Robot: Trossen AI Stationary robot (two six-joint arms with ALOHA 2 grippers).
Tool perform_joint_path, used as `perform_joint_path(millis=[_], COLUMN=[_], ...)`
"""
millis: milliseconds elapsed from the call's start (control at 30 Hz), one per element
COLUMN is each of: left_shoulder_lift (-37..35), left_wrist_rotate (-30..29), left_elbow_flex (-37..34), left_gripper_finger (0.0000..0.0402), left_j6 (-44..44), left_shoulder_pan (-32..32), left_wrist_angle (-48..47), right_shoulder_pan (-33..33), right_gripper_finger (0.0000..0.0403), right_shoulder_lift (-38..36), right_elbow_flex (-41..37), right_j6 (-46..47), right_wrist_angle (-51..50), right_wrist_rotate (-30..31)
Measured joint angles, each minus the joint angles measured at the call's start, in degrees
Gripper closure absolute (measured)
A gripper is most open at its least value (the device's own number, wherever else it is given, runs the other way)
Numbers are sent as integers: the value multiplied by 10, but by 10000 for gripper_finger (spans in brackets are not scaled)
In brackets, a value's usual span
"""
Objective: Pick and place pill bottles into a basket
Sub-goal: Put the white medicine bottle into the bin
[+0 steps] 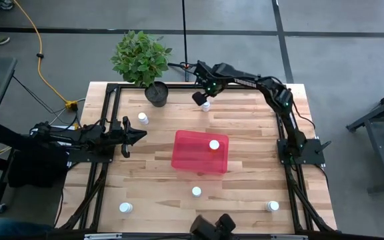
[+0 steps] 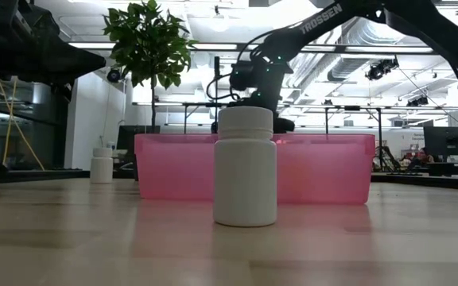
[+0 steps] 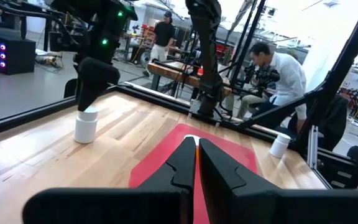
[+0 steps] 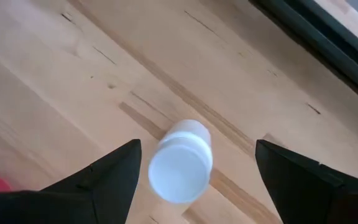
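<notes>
The red-pink basket lies at the table's middle with one white-capped pill bottle inside. My right gripper hangs open over a white bottle near the far edge. In the right wrist view its fingers stand on either side of this bottle without touching it. The bottle stands upright on its base. My left gripper is shut and empty, left of the basket. Other bottles stand on the table at the left, near the front, front left and front right.
A potted plant stands at the far edge, left of my right gripper. A black frame runs around the table. In the low view a bottle stands in front of the basket. People show beyond the table.
</notes>
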Motion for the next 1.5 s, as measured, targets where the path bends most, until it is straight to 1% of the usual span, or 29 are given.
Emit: perform_joint_path(millis=[233, 400, 800, 1500], left_shoulder_lift=[0, 0, 0, 0], left_wrist_rotate=[-3, -3, -2, -2], left_elbow_flex=[0, 0, 0, 0], left_gripper_finger=[344, 344, 344, 344], left_j6=[1, 1, 2, 2], left_shoulder_pan=[0, 0, 0, 0], left_wrist_angle=[0, 0, 0, 0], right_shoulder_pan=[18, 31, 32, 32], right_gripper_finger=[96, 96, 96, 96], right_shoulder_lift=[4, 18, 58, 59], right_elbow_flex=[0, 0, 0, 0], right_j6=[1, 1, 3, 3], right_wrist_angle=[1, -4, -11, -11], right_wrist_rotate=[16, 44, 36, 27])
